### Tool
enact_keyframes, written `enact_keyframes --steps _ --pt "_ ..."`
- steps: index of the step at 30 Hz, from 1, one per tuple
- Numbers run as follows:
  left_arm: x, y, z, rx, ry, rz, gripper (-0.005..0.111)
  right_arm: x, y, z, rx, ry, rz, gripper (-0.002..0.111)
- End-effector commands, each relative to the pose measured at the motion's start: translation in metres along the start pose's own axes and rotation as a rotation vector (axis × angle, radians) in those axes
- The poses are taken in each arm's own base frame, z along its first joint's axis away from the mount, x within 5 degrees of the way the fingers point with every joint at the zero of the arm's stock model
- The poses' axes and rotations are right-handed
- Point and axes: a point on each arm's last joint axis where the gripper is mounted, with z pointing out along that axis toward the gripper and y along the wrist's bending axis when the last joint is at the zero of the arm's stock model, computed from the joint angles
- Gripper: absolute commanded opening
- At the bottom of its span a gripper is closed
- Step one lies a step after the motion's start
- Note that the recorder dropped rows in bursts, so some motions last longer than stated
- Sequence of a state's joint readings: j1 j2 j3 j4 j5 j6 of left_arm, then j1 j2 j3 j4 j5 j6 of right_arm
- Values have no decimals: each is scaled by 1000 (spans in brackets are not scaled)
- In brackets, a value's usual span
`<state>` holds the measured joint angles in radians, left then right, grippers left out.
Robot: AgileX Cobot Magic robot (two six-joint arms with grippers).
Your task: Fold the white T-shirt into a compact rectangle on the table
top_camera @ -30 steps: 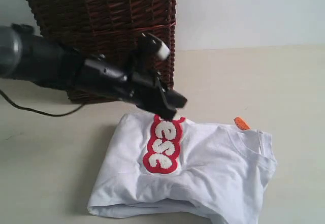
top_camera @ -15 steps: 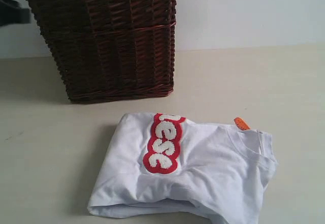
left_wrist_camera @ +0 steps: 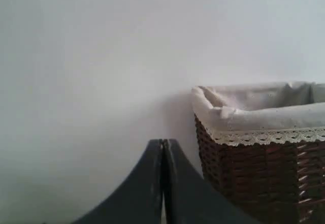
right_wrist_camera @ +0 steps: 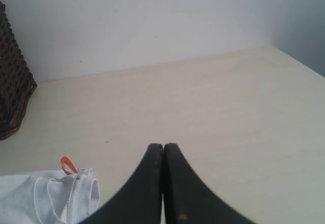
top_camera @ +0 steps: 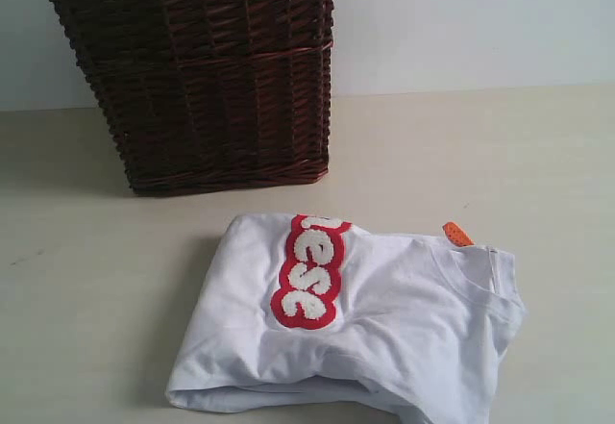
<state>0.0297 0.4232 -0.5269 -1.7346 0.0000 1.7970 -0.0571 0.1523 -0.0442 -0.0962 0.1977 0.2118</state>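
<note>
The white cotton short-sleeved T-shirt (top_camera: 384,328) lies folded into a soft, rounded rectangle on the cream matte table (top_camera: 500,145), red fuzzy-lettered band (top_camera: 309,275) uppermost. The left arm, above it a second ago, is now clear; folding appears complete. The left gripper (left_wrist_camera: 163,183) is pressed closed, empty, the dark woven wicker basket (top_camera: 211,78) beyond its fingers; the right gripper (right_wrist_camera: 163,183) likewise, the shirt collar (right_wrist_camera: 76,192) well off to the left of its fingertips.

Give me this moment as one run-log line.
white T-shirt: folded, edges uneven, on table, apart from wicker basket | left claw: shut, empty | right claw: shut, empty
</note>
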Motion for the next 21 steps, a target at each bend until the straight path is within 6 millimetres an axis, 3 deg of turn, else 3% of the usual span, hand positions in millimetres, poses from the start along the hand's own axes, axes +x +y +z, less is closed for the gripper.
enact_keyframes --steps 1,4,10,16,21 --pt "42 -2 -21 -9 46 -12 0 0 -1 0 7 -8 2 0" --pt "74 -5 -26 10 119 -33 0 0 -1 0 7 -8 2 0" --pt "117 -8 -31 16 245 -34 0 0 -1 0 7 -8 2 0" --pt "147 -10 -38 24 333 -33 0 0 -1 0 7 -8 2 0" --pt "152 -17 -47 87 281 -47 0 0 -1 0 7 -8 2 0"
